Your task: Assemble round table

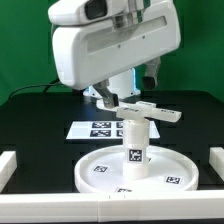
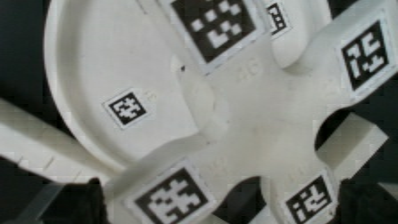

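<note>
Bench note, 1 arm, round table build.

- You have the disc (image 1: 100,172) lying flat on the black table (image 1: 30,115), rim up, tags showing on its floor.
- The leg (image 1: 134,142) stands upright at the disc's middle, with 1 tag facing the exterior camera.
- The cross piece (image 1: 150,111) sits level on top of the leg, its long arm reaching toward the exterior view's right.
- The gripper (image 1: 118,99) hangs at the cross piece's end on the exterior view's left. You cannot tell contact from here.
- Fingers: they are spread wide apart, and dark fingertips show in the wrist view's bottom corners.
- Wrist view: the cross piece (image 2: 249,110) fills the frame with tagged arms, the disc (image 2: 98,70) beneath it.
- The marker board (image 1: 88,128) lies flat behind the disc
</note>
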Robot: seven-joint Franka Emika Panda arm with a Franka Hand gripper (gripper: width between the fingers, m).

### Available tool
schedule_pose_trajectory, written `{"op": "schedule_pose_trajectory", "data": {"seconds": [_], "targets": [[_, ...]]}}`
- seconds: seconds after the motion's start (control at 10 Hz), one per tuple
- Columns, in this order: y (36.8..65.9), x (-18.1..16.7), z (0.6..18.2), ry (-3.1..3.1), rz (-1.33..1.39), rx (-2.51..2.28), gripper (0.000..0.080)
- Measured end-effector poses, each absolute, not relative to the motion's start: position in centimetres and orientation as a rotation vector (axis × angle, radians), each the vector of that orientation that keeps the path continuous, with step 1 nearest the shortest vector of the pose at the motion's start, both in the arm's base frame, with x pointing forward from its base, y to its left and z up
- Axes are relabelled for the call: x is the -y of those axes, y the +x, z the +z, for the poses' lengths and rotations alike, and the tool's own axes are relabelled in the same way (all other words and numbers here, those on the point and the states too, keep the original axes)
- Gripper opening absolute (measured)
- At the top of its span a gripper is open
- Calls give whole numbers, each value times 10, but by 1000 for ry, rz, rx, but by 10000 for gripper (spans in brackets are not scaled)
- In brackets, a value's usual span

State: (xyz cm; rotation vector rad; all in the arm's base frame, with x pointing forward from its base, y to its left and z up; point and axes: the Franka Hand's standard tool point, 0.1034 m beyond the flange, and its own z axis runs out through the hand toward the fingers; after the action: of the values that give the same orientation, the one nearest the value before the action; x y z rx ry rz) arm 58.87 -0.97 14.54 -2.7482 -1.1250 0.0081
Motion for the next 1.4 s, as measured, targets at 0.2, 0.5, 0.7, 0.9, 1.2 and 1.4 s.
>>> {"op": "schedule_pose_trajectory", "data": {"seconds": [0.2, 0.5, 0.7, 0.9, 1.2, 1.4], "targets": [[588, 10, 145, -2671, -9, 1303, 649], [588, 13, 144, -2548, -24, 1540, 649], [590, 10, 147, -2352, -27, 1872, 649], [593, 2, 148, -2173, -33, 2110, 649], [591, 11, 146, -2002, -15, 2292, 649], [591, 12, 146, -1855, -9, 2418, 649]]}}
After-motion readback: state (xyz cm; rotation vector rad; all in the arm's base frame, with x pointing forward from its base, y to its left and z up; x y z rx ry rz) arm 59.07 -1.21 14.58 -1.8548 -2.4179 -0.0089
